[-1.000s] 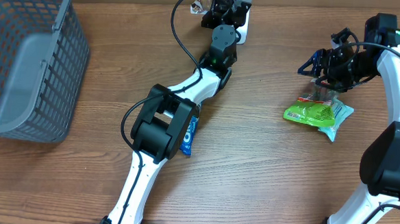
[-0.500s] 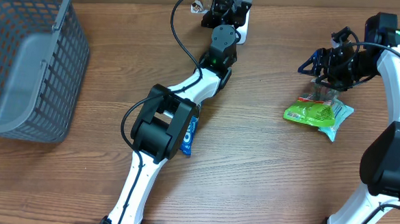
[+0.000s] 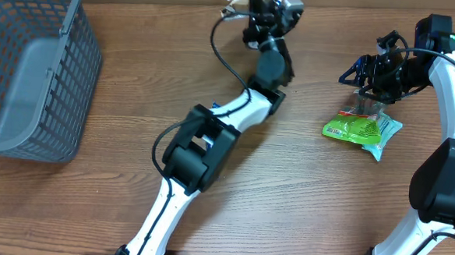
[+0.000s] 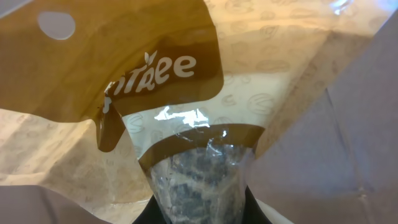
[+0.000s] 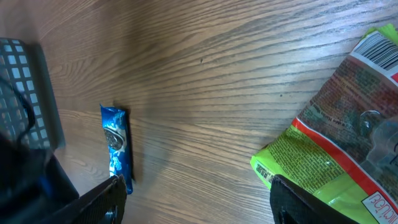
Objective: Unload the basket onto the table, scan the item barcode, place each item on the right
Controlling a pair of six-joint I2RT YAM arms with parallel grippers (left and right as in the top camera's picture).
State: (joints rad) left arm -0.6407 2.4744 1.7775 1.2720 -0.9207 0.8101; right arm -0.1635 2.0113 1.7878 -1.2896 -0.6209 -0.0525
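Two grippers: left gripper (image 3: 249,5) pinches a tan bag (image 4: 186,93); right gripper (image 3: 368,82), fingers spread, hangs above a green bag (image 3: 362,128).

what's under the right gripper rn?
A green bag lying on the table, its top end beneath the open right gripper. The wrist view shows a barcode at one corner. Overhead, the gripper covers that top end, so contact can't be judged.
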